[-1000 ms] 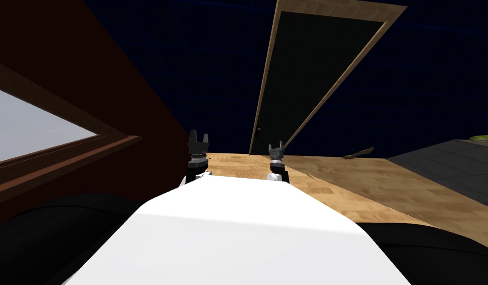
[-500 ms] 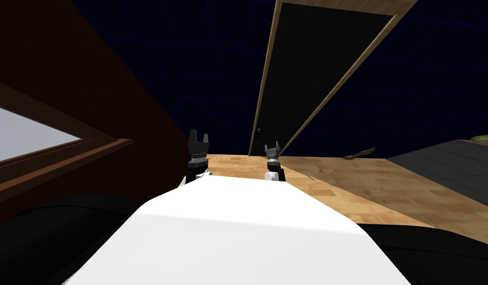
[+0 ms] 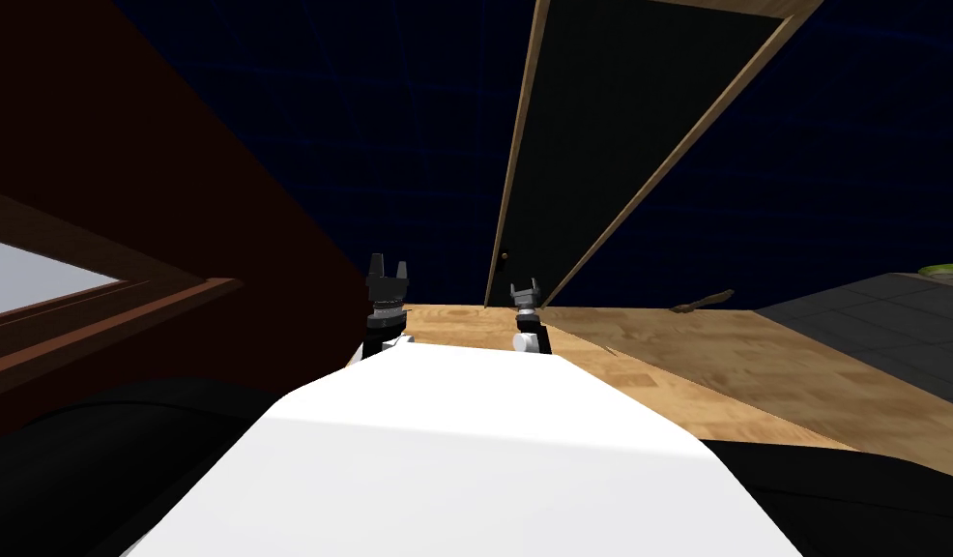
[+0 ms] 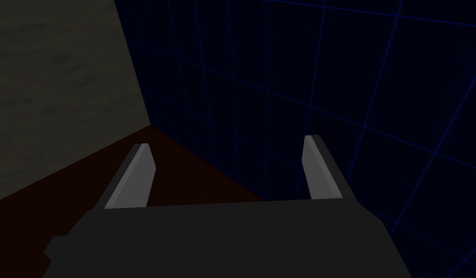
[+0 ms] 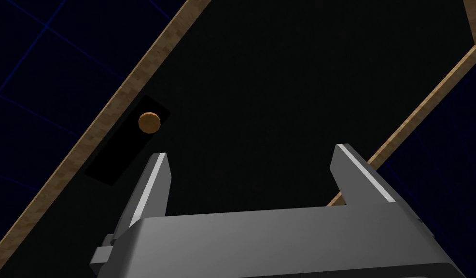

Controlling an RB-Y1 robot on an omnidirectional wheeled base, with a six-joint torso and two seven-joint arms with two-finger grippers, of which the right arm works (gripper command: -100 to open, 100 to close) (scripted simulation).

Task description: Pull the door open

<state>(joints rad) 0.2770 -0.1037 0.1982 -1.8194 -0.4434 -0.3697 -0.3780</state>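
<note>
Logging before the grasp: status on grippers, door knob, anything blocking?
Left gripper open, idle. Right gripper open, aimed at the dark door, short of its round brown knob; knob off-centre, in line with one finger. Nothing between gripper and knob.

Dark-boxed jaws on white and grey arms
The left jaws have two thin, light grey blade fingers [image 4: 134,177] with slanted tips on a flat charcoal box [image 4: 222,239]; the right jaws carry the same blades [image 5: 151,189] on a paler grey box [image 5: 280,243] with a small side lug [image 5: 105,253]. Behind each sits a ribbed dark collar [image 3: 387,311] and white knuckle [image 3: 528,342].
</note>
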